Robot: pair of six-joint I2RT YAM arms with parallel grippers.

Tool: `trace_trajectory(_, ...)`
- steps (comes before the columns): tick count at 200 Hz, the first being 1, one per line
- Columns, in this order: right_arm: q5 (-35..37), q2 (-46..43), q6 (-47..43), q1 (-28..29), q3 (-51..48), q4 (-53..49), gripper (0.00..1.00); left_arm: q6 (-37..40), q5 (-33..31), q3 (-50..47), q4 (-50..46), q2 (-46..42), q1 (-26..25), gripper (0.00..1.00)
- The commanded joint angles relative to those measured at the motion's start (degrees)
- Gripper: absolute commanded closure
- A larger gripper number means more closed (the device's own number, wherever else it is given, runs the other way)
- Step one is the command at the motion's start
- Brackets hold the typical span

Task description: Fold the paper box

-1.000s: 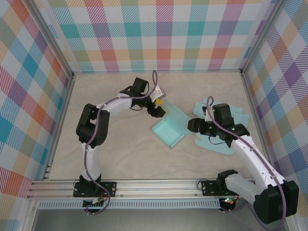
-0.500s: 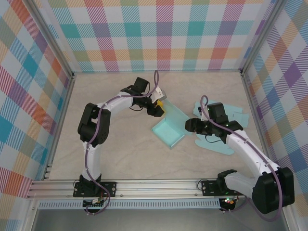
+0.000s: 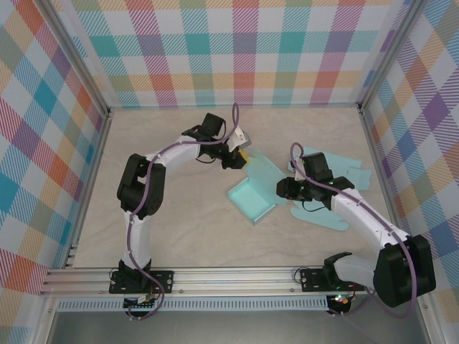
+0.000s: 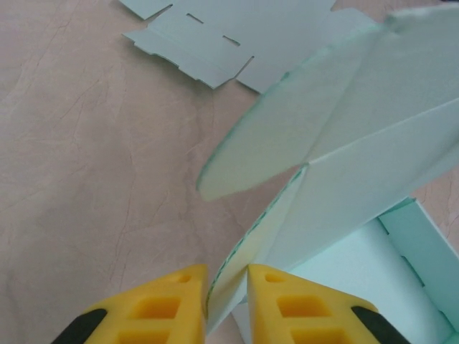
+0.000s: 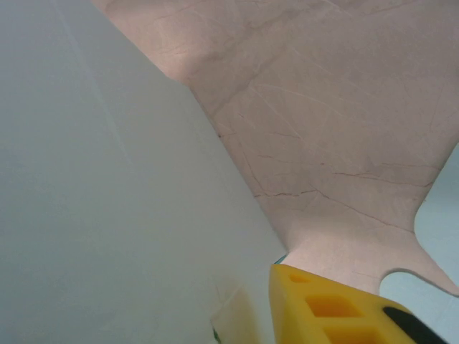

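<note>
1. The left jaws are closing on thin card: in the left wrist view the two yellow fingers (image 4: 168, 304) stand almost together, with the edge of a raised flap (image 4: 337, 143) running down between them.
2. The right jaws are partly open and closing. The right wrist view shows one yellow finger (image 5: 337, 308) tight beside a pale panel (image 5: 107, 201), and that panel hides whatever lies on its other side.
3. The paper box (image 3: 252, 193) sits near the middle of the surface (image 3: 179, 229). Its shallow tray lies flat and the tall flap rises at the far side, with the left jaws at the flap's far-left end and the right jaws at its right edge.
4. Just right of it, a flat cut-out sheet (image 3: 337, 175) lies partly under the right arm (image 3: 366, 222).
5. Handling, as a judgement: the card looks light and springy, and stiff only along its creases. It would probably slide on the smooth surface and crumple if squeezed mid-panel. Hold it by flap edges close to a score line, and brace the tray against any push.
6. The left arm (image 3: 168, 154) rises from the near edge, bends at the elbow and reaches right, with its wrist tipped down over the flap. The right arm runs from its base back and leftward, forearm low, wrist pointing at the box.
</note>
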Motion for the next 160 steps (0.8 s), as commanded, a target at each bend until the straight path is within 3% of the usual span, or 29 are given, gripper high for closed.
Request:
trace_trajectory(1, 3.3, 1.0, -1.9, 1.0, 2.8, 0.1, 0.7, -1.0, 0.1, -0.1, 0.8, -0.4, -0.8, 0.83)
trace_trajectory(46, 8.9, 4.3, -4.3, 3.1, 5.9, -0.4, 0.77, -5.0, -3.5, -7.1, 6.3, -5.5, -0.9, 0.93)
trace_trajectory(64, 12.0, 6.3, -5.8, 4.5, 7.5, -0.4, 0.78, -7.7, -7.4, -11.2, 11.9, -8.3, -0.9, 1.0)
trace_trajectory(97, 18.6, 10.6, -10.0, 8.1, 11.5, 0.7, 0.78, -14.5, -16.8, -19.1, 20.8, -14.9, -0.9, 1.0)
trace_trajectory(160, 20.4, 19.7, -14.4, 10.7, 21.3, 2.8, 0.65, -25.8, -36.5, -33.3, 31.9, -27.6, -0.9, 1.0)
